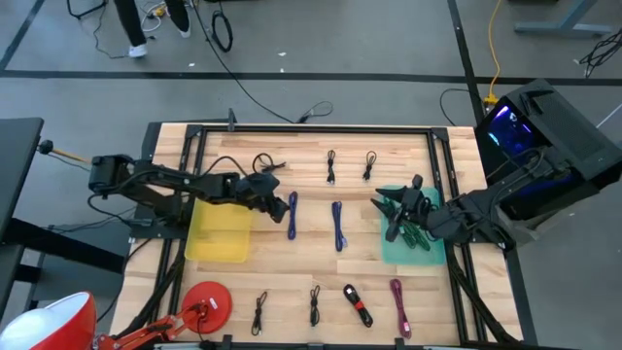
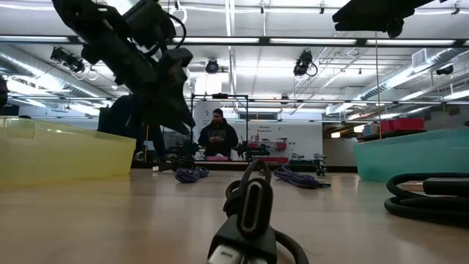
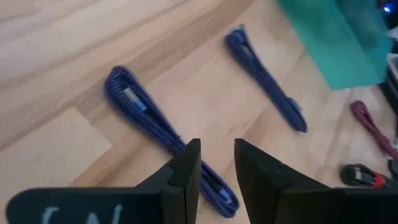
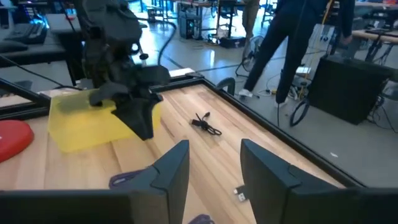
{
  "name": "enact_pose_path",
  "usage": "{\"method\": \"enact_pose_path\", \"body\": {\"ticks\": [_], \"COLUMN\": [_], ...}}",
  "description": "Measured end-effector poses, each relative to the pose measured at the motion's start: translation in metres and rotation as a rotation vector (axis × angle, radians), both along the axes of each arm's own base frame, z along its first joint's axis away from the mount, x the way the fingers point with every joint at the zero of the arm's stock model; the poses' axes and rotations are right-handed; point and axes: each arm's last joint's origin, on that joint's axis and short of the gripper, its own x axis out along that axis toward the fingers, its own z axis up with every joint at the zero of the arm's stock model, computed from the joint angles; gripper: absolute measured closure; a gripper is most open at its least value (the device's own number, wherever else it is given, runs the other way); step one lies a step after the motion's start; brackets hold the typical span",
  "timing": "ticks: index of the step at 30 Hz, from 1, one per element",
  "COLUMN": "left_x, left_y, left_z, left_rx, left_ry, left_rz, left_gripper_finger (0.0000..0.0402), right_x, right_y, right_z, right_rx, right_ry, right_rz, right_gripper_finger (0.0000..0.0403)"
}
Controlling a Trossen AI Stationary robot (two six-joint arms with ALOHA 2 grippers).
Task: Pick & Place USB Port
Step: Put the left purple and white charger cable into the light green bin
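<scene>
Two blue coiled USB cables lie flat on the wooden table, one (image 1: 292, 216) just right of the yellow bin (image 1: 219, 231) and the other (image 1: 337, 226) at mid-table. My left gripper (image 1: 277, 204) hovers open above the first blue cable (image 3: 155, 124), its fingers standing over the cable's near end without touching it. The second blue cable (image 3: 267, 81) lies beyond, toward the green bin (image 3: 339, 37). My right gripper (image 1: 394, 209) waits open over the green bin (image 1: 413, 238); its wrist view shows nothing between the fingers (image 4: 214, 162).
Black cables lie along the far edge (image 1: 330, 165) (image 1: 369, 163) (image 1: 260, 163) and the near edge (image 1: 259, 313) (image 1: 314, 304), with a black-and-red one (image 1: 358, 304) and a maroon one (image 1: 398, 306). A red disc (image 1: 209, 303) sits near the front left. A person (image 2: 218, 136) stands beyond the table.
</scene>
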Motion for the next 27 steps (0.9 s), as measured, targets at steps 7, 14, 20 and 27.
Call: {"method": "enact_pose_path", "body": {"ticks": [7,14,20,27], "left_x": [0.005,0.010,0.015,0.033], "left_y": [0.002,0.001,0.002,-0.003], "left_z": [-0.016,-0.024,-0.018,-0.010], "left_rx": [-0.062,-0.119,-0.111,-0.093], "left_ry": [0.045,0.052,-0.017,-0.032], "left_rz": [0.033,0.049,0.050,-0.002], "left_gripper_finger": [0.0293,0.0257,0.0247,0.0262], "right_x": [0.001,0.001,0.001,0.001], "right_y": [0.000,0.000,0.001,0.001], "right_z": [0.002,0.002,0.004,0.005], "right_rx": [-0.016,-0.033,-0.040,-0.056], "right_ry": [-0.004,0.002,-0.009,-0.006], "right_rz": [0.007,0.011,0.014,0.017], "right_gripper_finger": [0.0256,0.0256,0.0256,0.0256]}}
